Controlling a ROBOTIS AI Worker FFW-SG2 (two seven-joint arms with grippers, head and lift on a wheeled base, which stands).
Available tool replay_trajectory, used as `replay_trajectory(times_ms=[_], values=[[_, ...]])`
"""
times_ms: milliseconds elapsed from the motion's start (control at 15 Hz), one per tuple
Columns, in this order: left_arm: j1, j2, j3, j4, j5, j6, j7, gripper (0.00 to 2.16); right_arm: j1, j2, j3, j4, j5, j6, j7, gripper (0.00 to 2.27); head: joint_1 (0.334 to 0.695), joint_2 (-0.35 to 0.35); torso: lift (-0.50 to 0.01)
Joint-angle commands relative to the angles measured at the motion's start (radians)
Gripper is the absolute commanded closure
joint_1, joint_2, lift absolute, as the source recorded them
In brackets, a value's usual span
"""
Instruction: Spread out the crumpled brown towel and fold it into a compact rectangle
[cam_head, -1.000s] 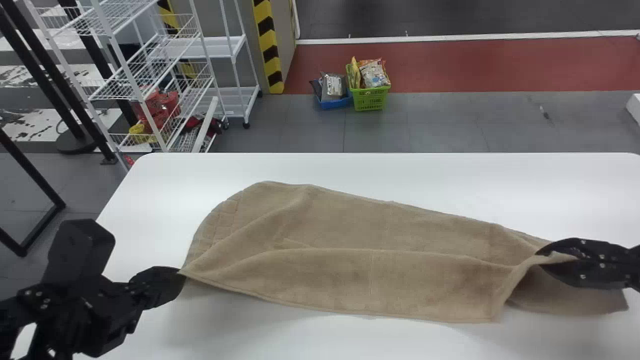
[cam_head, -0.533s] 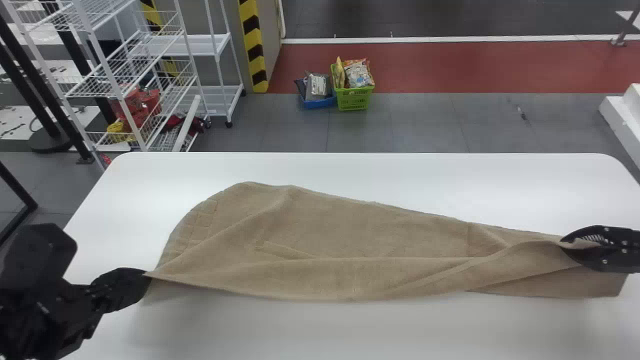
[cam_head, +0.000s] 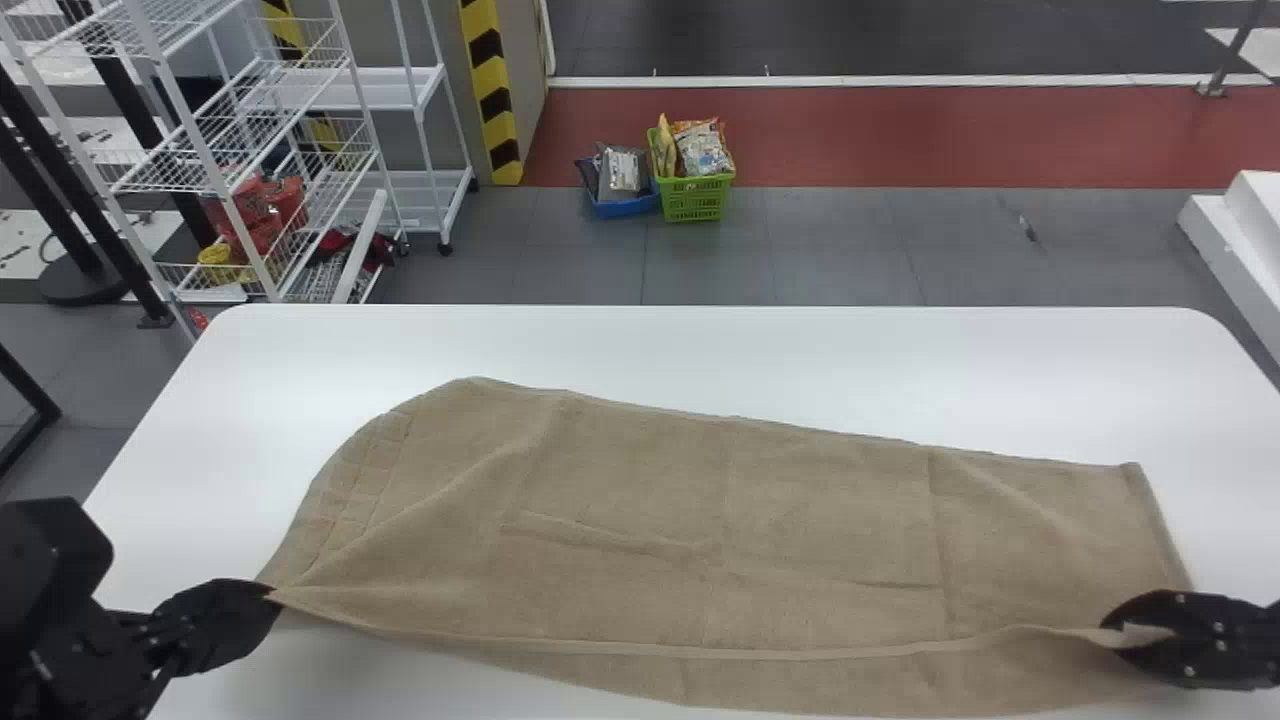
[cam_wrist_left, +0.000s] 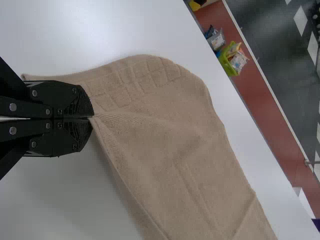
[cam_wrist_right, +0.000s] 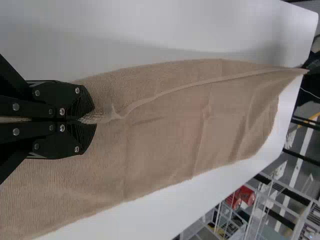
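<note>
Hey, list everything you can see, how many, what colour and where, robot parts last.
Towel: one, brown, spread across the table, with folds
Table: one, white, under the towel
Green basket: one, green, on the floor beyond the table
Blue basket: one, blue, beside the green one
Packs: several, mixed colours, in both baskets
Shelving: several tiers, white, far left
Bundled items: count unclear, red, on the shelving
Striped post: one, yellow and black, by the shelving
Stepped block: one, white, far right
Left gripper: one, black, shut on a towel corner
Right gripper: one, black, pinching the near edge, right side
</note>
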Motion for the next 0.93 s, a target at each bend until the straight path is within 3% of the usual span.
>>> replay_trajectory(times_ms=[0, 133, 200, 267, 333, 400, 533, 867], values=[[0.013, 0.003, 0.000, 0.000, -0.005, -0.031, -0.022, 1.79, 0.012, 0.001, -0.010, -0.003, 0.010, -0.011, 0.005, 1.29, 0.695, 0.073, -0.127], [0.019, 0.003, -0.002, 0.000, -0.004, -0.034, -0.034, 1.78, 0.013, -0.001, -0.016, -0.011, 0.013, -0.005, 0.005, 1.29, 0.695, 0.065, -0.127], [0.022, 0.003, -0.002, 0.002, -0.004, -0.034, -0.036, 1.66, 0.019, -0.001, -0.016, -0.017, 0.014, 0.001, 0.005, 1.28, 0.695, 0.054, -0.127], [0.027, 0.003, 0.001, 0.002, 0.001, -0.034, -0.033, 1.37, 0.025, -0.001, -0.015, -0.023, 0.019, 0.013, 0.005, 1.06, 0.695, 0.051, -0.127], [0.028, 0.003, 0.007, 0.000, 0.002, -0.034, -0.034, 0.56, 0.028, -0.001, -0.016, -0.033, 0.019, 0.032, 0.005, 0.47, 0.695, 0.051, -0.127], [0.030, 0.001, 0.015, -0.003, 0.007, -0.031, -0.030, 0.00, 0.028, -0.001, -0.021, -0.043, 0.020, 0.090, 0.005, 0.12, 0.695, 0.051, -0.127], [0.031, 0.000, 0.041, -0.020, 0.021, -0.028, -0.030, 0.00, 0.039, -0.001, -0.056, -0.063, 0.017, 0.102, 0.005, 0.02, 0.695, 0.054, -0.127], [0.031, -0.002, 0.090, -0.039, 0.025, -0.018, -0.093, 0.05, 0.054, -0.010, -0.113, -0.079, 0.020, 0.109, 0.005, 0.02, 0.695, 0.033, -0.127]])
